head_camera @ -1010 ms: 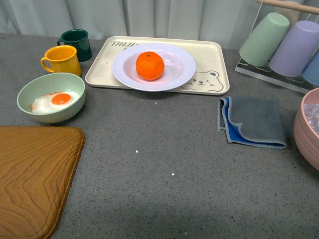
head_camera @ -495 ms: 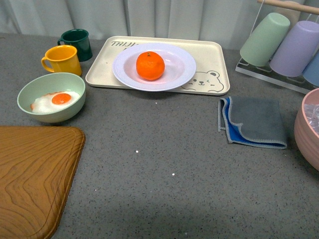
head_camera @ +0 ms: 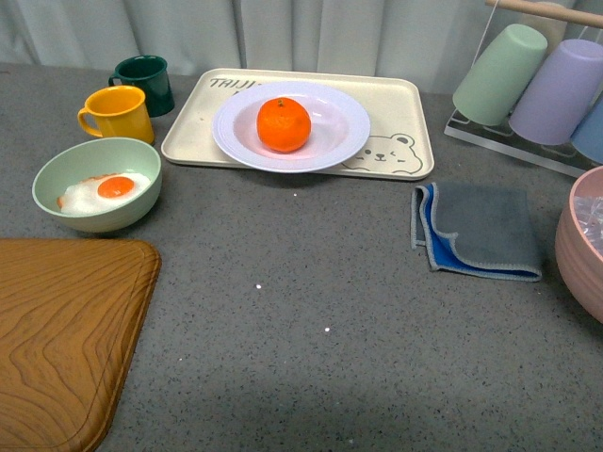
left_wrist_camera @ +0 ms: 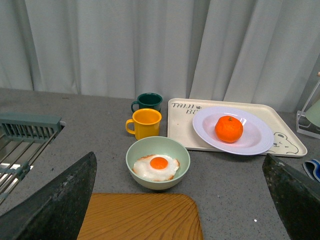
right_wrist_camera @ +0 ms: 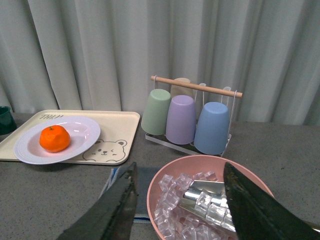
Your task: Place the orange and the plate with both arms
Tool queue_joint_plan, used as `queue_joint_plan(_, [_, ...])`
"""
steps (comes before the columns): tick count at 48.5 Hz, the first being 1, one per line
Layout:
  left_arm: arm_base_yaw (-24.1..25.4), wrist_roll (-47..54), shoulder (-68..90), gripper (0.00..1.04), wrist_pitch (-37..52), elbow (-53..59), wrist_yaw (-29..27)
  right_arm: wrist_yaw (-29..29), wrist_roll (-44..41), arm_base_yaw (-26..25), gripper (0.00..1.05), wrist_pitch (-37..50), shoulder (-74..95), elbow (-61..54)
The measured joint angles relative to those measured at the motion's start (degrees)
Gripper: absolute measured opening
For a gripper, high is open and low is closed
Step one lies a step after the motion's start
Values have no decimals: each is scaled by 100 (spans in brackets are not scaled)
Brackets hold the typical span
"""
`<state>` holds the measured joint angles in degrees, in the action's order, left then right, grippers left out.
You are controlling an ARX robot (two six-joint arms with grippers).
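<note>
Wooden cutting board (head_camera: 61, 334), brown grained, at the near left corner of the grey speckled counter (head_camera: 311, 311). Pale green bowl (head_camera: 96, 184) just beyond the board, holding a fried egg (head_camera: 105, 190) with an orange yolk. Yellow mug (head_camera: 117, 113) behind the bowl, dark green mug (head_camera: 146, 82) behind and touching or nearly touching the yellow one. Beige rectangular tray (head_camera: 400, 104) with printed bear, far centre, flat on the counter. White plate (head_camera: 344, 122), round and ridged at the rim, resting on the tray, its near edge overhanging the tray's front rim. Orange (head_camera: 284, 124) sitting upright in the plate's well, slightly left of centre, small stem spot on top. Grey cloth (head_camera: 480, 229) with blue edging, folded, right of centre, apart from the tray. Clear rack (head_camera: 509, 141) far right, carrying inverted tumblers in green, lilac and blue. Pink bowl (head_camera: 577, 247) at the right edge, filled with ice cubes as seen from the right wrist.

Left gripper (left_wrist_camera: 175, 200): dark fingers spread wide at the frame's sides, nothing between them, well short of the plate. Right gripper (right_wrist_camera: 180, 200): fingers parted, empty, hanging above the pink bowl and cloth.
</note>
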<state>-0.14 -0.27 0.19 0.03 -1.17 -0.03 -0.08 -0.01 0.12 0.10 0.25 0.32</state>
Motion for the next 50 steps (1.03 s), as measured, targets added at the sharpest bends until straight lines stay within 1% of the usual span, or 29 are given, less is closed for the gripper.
queue_joint_plan(4, [0, 0, 0, 98, 0, 0, 2, -2, 0, 0, 63, 0, 0, 0])
queue_joint_plan(9, [0, 0, 0, 98, 0, 0, 0, -2, 0, 0, 81, 0, 0, 0])
queue_joint_plan(11, [0, 0, 0, 98, 0, 0, 0, -2, 0, 0, 92, 0, 0, 0])
queue_joint_plan(13, [0, 0, 0, 98, 0, 0, 0, -2, 7, 0, 97, 0, 0, 0])
queue_joint_plan(16, [0, 0, 0, 98, 0, 0, 0, -2, 2, 0, 94, 0, 0, 0])
queue_joint_plan(50, [0, 0, 0, 98, 0, 0, 0, 0, 2, 0, 95, 0, 0, 0])
